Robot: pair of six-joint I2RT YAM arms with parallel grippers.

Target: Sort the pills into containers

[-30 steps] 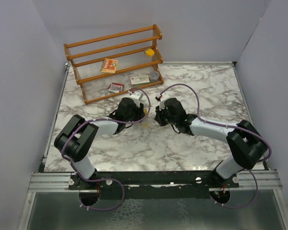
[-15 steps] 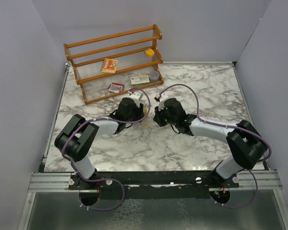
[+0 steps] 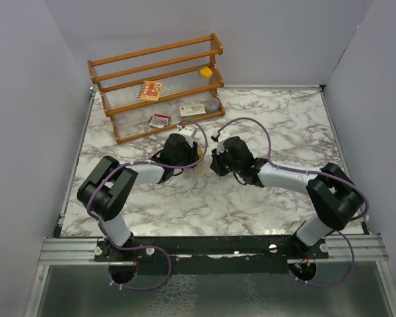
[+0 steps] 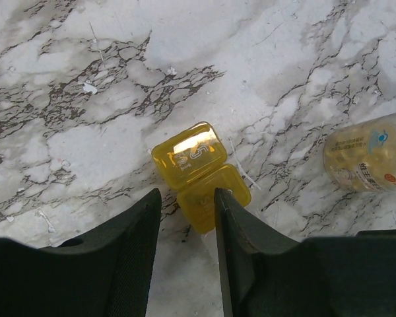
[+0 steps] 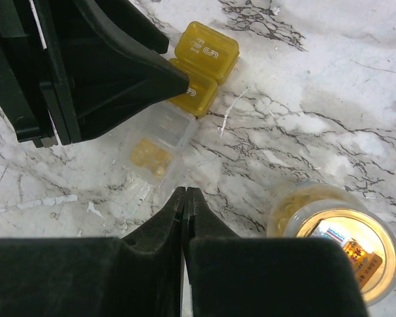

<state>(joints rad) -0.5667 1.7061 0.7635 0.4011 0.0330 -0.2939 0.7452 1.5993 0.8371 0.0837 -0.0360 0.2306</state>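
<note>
You read a "5" on the yellow box (image 4: 199, 173) lid, mid-table; print on the round jar (image 4: 369, 158) label is illegible.

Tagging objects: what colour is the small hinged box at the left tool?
Translucent yellow box, best in the left wrist view.

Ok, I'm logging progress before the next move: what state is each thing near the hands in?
yellow box: lid shut, on the table.
clear box: yellow pills inside.
round jar: holds many pills.
left hand: open, tips at the yellow box.
right hand: shut, empty.
</note>
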